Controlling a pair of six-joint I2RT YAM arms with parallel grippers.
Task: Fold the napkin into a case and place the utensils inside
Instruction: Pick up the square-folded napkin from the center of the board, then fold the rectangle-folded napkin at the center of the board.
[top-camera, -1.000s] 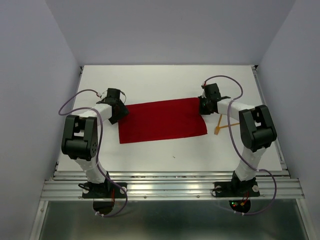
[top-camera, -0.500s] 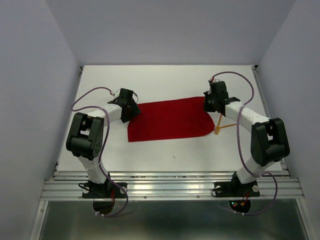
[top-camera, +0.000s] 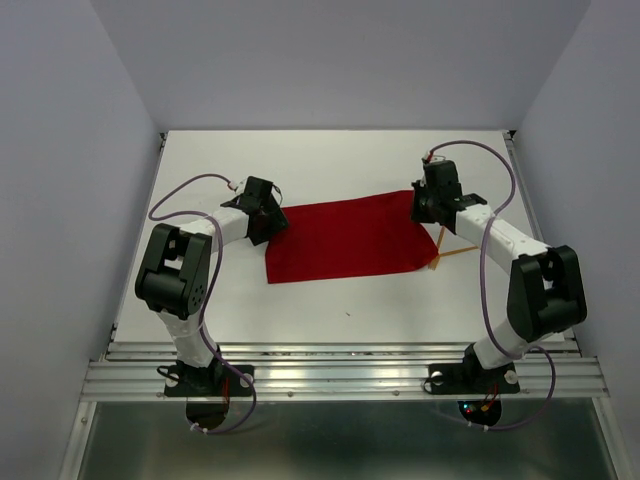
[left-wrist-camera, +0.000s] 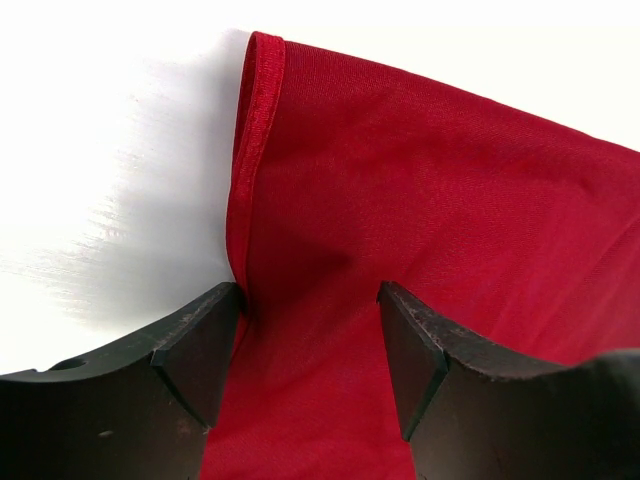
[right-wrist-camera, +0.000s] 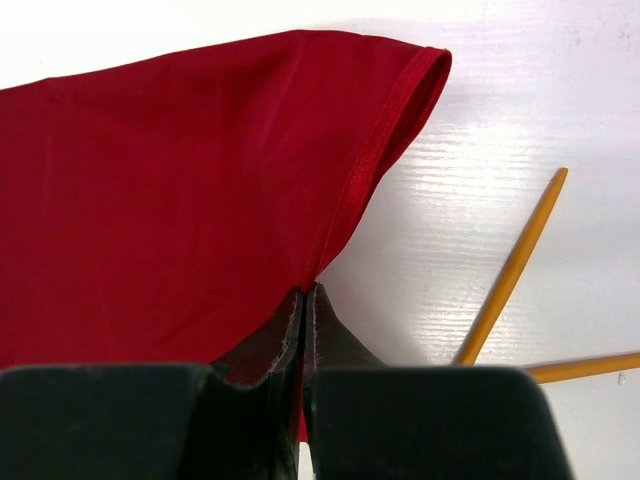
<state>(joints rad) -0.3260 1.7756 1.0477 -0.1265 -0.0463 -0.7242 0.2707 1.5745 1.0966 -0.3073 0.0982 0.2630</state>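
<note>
1. The napkin lies spread about the middle of the white worktop, its right end lifted by the right tool, its long sides running toward the left and right edges.
2. The left tool sits low at the napkin's left end with its jaws spread wide. One jaw touches the hemmed edge from the bare worktop side and the other rests over the cloth. Red fabric lies between them, but nothing is gripped.
3. The right tool is at the napkin's right end, near its far corner. Its jaws are pressed fully together and pinch the hem of the cloth.
4. The utensils, two thin orange pieces, lie on the bare worktop just beside the napkin's right end, toward the right edge. They angle toward each other like a V. The right tool's body hides whether their ends touch, and I cannot tell which piece has the fork end.
</note>
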